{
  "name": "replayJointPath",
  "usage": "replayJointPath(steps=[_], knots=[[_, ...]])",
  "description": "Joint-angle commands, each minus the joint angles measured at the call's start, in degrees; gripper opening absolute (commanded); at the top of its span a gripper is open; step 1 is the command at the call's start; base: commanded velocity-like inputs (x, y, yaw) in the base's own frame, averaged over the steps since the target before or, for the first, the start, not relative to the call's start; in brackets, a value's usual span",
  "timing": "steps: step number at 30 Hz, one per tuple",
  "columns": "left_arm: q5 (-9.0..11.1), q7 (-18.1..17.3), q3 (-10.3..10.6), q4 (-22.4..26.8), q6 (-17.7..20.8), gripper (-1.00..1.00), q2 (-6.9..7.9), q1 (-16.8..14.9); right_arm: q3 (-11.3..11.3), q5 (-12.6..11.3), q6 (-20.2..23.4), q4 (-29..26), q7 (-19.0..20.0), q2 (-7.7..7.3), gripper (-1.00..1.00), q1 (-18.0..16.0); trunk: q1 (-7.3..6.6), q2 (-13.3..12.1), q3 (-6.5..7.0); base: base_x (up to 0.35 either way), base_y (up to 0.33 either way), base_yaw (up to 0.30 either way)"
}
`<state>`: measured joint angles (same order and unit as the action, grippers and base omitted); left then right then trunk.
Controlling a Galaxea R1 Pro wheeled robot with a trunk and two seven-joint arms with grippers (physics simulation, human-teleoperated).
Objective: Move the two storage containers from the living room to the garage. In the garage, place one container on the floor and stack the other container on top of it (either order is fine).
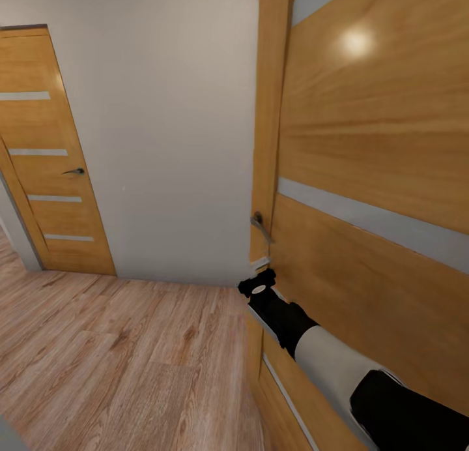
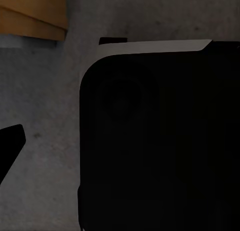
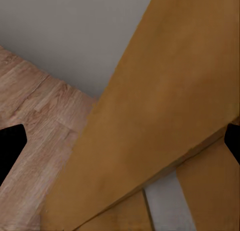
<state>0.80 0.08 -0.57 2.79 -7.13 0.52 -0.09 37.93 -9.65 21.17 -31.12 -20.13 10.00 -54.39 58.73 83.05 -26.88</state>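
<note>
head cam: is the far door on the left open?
No. The far door sits flush in its frame, lever handle showing, wall beside it.

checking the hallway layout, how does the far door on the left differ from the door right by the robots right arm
The far door is shut in its frame, face-on, its dark handle clear of the robot. The near door stands at an angle beside the right arm, whose gripper sits just below its handle. Both are orange-brown wood with pale horizontal strips.

— What colours mark the doors (image 1: 378, 177)?
— Honey-orange wood grain, crossed by pale grey stripes.
— And around them?
— Light wood-plank floor (image 1: 117, 353), off-white wall (image 1: 163, 125), black-and-white arm (image 1: 326, 353).
</note>
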Motion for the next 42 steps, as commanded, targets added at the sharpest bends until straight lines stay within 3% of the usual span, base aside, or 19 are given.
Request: replayJointPath(steps=[1, 7, 16, 25, 30, 42], knots=[[0.08, 0.01, -0.05, 0.02, -0.16, 1.00, 0.00, 0.00, 0.18, -0.33, 0.07, 1.04, -0.73, 0.00, 1.00, -0.16, 0.00, 0.03, -0.06, 0.000, 0.000, 0.000], [0.08, 0.01, -0.05, 0.02, -0.16, 1.00, 0.00, 0.00, 0.13, -0.28, -3.31, 7.13, -0.98, 0.00, 1.00, -1.18, 0.00, 0.03, -0.06, 0.000, 0.000, 0.000], [0.07, 0.01, -0.05, 0.02, -0.16, 1.00, 0.00, 0.00, -0.02, -0.28, -4.84, 8.50, -2.75, 0.00, 1.00, -2.16, 0.00, 0.03, -0.06, 0.000, 0.000, 0.000], [0.07, 0.01, -0.05, 0.02, -0.16, 1.00, 0.00, 0.00, -3.10, -0.29, -7.79, 12.22, -4.62, 0.00, 1.00, -5.69, 0.00, 0.03, -0.06, 0.000, 0.000, 0.000], [0.06, 0.01, -0.05, 0.02, -0.16, 1.00, 0.00, 0.00, -3.61, -0.35, -8.36, 14.96, -4.84, -0.31, 1.00, -7.85, 0.00, 0.03, -0.06, 0.000, 0.000, 0.000], [0.05, 0.01, -0.05, 0.04, -0.16, 1.00, 0.00, 0.00, -3.81, -0.45, -8.51, 15.99, -4.92, -7.40, 1.00, -10.59, 0.00, 0.03, -0.06, 0.000, 0.000, 0.000]])
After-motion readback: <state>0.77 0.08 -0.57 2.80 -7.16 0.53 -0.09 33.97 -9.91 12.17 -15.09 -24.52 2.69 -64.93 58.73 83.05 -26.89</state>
